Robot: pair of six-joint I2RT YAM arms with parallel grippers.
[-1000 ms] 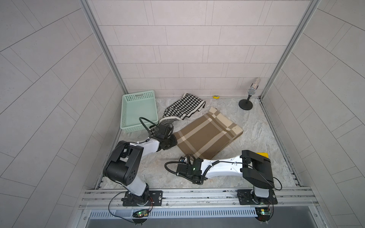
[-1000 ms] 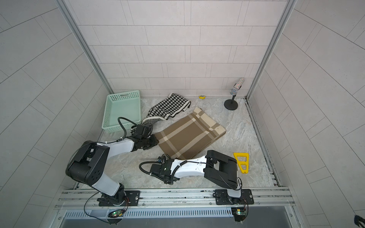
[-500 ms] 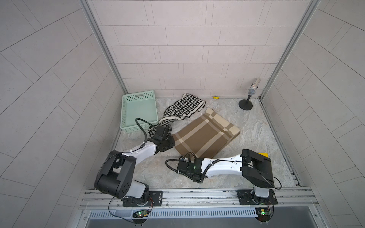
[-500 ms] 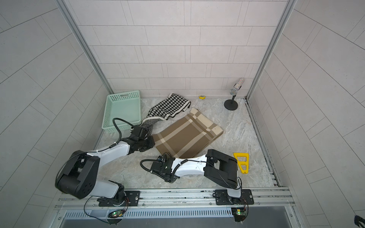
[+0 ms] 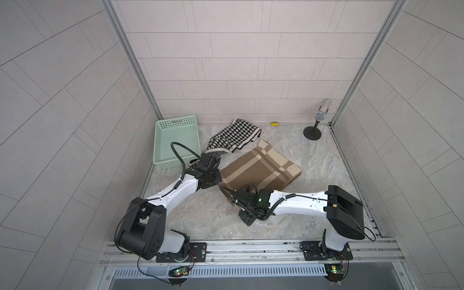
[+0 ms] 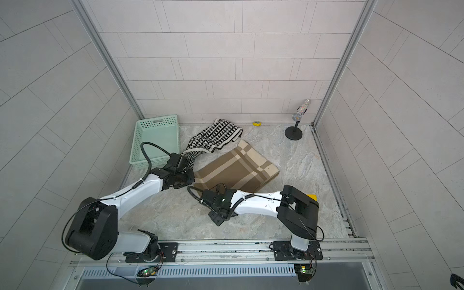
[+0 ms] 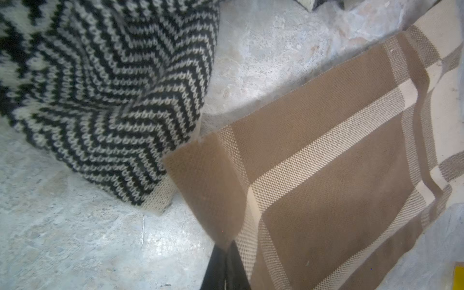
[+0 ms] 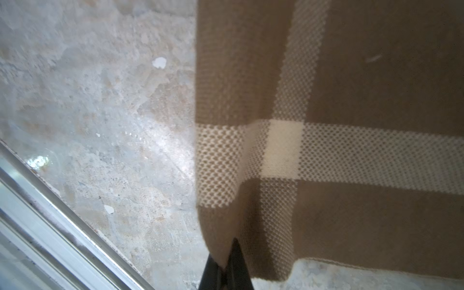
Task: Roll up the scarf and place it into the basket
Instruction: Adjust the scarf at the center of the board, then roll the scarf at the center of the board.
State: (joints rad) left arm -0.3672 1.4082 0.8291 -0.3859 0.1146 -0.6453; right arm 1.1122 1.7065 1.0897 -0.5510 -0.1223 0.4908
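Observation:
The scarf point(image 5: 261, 168) point(image 6: 236, 170) is brown plaid with cream stripes and lies mostly flat mid-floor. My left gripper point(image 5: 218, 178) point(image 7: 226, 247) is shut on its corner nearest the basket, and the cloth point(image 7: 313, 175) rises in a fold from the jaws. My right gripper point(image 5: 237, 198) point(image 8: 224, 263) is shut on the near corner of the scarf point(image 8: 351, 125), which is pinched between the black fingertips. The mint-green basket point(image 5: 175, 121) point(image 6: 157, 123) stands empty at the back left, beyond the left gripper.
A black-and-white knit scarf point(image 5: 233, 136) point(image 7: 100, 88) lies crumpled between the basket and the brown one, close to the left gripper. A microphone on a round stand point(image 5: 312, 131) is in the back right corner. A small yellow object point(image 5: 275, 123) lies by the back wall, and another yellow item point(image 6: 311, 196) behind the right arm.
Both grippers have closed on the brown scarf's near corners. The left arm has stretched out lower, and the scarf's near edge has lifted and shifted slightly.

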